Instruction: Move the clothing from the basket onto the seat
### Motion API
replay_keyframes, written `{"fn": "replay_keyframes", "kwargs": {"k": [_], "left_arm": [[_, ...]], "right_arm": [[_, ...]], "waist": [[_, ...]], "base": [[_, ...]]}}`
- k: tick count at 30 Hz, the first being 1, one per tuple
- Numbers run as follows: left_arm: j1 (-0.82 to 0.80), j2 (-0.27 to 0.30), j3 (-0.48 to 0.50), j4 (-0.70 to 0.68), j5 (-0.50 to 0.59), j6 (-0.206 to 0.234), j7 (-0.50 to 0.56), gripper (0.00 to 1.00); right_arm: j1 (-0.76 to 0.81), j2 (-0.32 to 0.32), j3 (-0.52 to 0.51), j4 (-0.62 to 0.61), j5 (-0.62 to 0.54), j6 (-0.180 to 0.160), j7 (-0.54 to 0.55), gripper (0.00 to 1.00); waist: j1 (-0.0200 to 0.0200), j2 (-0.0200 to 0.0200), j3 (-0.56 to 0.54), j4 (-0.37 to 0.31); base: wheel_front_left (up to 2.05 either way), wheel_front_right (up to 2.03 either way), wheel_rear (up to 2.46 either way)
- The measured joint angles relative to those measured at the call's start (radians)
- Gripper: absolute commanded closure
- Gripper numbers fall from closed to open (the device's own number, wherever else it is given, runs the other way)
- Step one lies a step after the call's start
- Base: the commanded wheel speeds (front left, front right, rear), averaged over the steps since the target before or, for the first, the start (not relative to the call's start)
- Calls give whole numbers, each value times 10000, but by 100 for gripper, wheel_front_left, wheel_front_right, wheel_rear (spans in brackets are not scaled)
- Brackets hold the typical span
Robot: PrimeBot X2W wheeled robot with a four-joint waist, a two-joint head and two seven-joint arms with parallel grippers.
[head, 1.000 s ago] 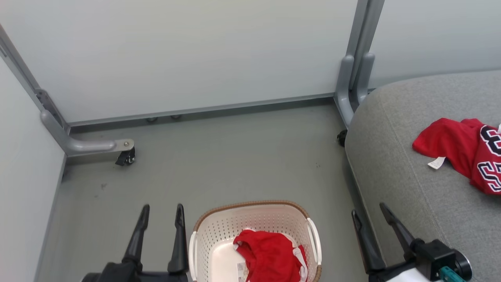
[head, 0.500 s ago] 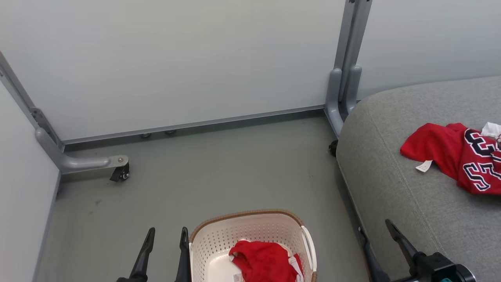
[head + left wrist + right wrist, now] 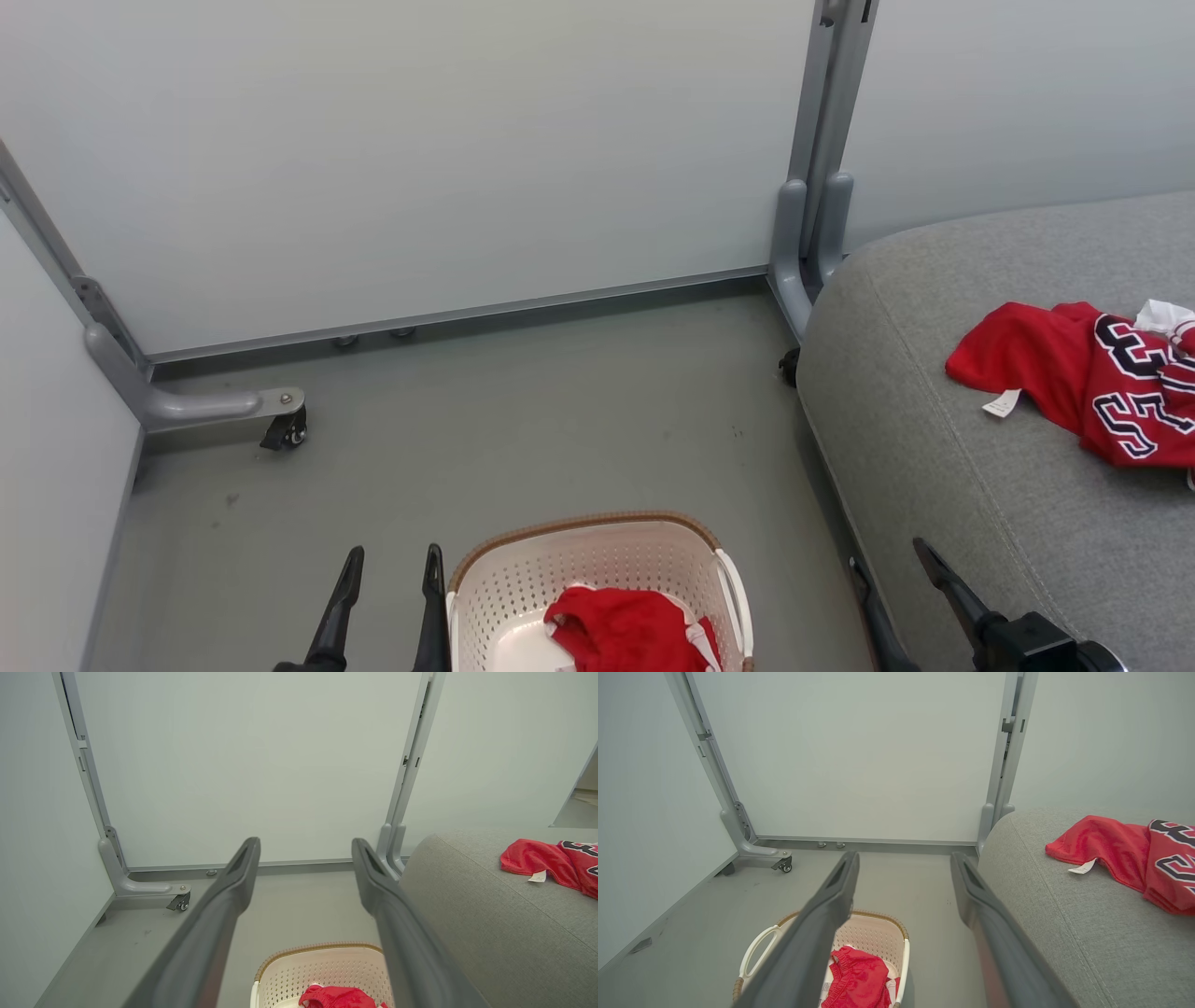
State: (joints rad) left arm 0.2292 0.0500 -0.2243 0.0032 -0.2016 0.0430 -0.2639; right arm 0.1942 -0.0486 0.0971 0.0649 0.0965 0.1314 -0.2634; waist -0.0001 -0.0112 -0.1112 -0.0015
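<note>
The jersey point(image 3: 1074, 383) lies crumpled on top of the seat point(image 3: 934, 523), well in from the cushion's rounded left edge. Its long axis runs roughly left to right across the cushion: the plain red end and a white tag point(image 3: 1001, 403) point toward that left edge, and the black, white-outlined numbers lie at the other end, where the head view cuts it off. The shorts point(image 3: 625, 630) sit bunched in the basket point(image 3: 579, 525), toward its right wall, too rumpled to tell which way they point. The basket stands on the grey floor point(image 3: 523, 411) near the seat's left edge but apart from it, its brown rim upward and its white handles on the left and right sides. The left gripper point(image 3: 393, 555) hangs just beside the basket's left wall, fingers spread wide with nothing between them. The right gripper point(image 3: 887, 555) is by the seat's left edge, likewise spread wide and empty.
</note>
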Motion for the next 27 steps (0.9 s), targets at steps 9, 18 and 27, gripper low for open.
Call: {"fn": "replay_keyframes", "kwargs": {"k": [9, 18, 27], "left_arm": [[8, 0, 23, 73, -2, -2, 0, 0], [9, 0, 27, 192, -2, -50, 0, 0], [-5, 0, -8, 602, -2, -305, 0, 0]], "right_arm": [[25, 0, 15, -27, -29, 0, 0, 0], [26, 0, 12, -4, -84, 0, 0, 0], [6, 2, -44, -13, -86, 0, 0, 0]], "waist": [[0, -1, 22, 33], [0, 0, 91, 4], [0, -1, 254, -12]], "base": [[0, 0, 0], [0, 0, 0], [0, 0, 0]]}}
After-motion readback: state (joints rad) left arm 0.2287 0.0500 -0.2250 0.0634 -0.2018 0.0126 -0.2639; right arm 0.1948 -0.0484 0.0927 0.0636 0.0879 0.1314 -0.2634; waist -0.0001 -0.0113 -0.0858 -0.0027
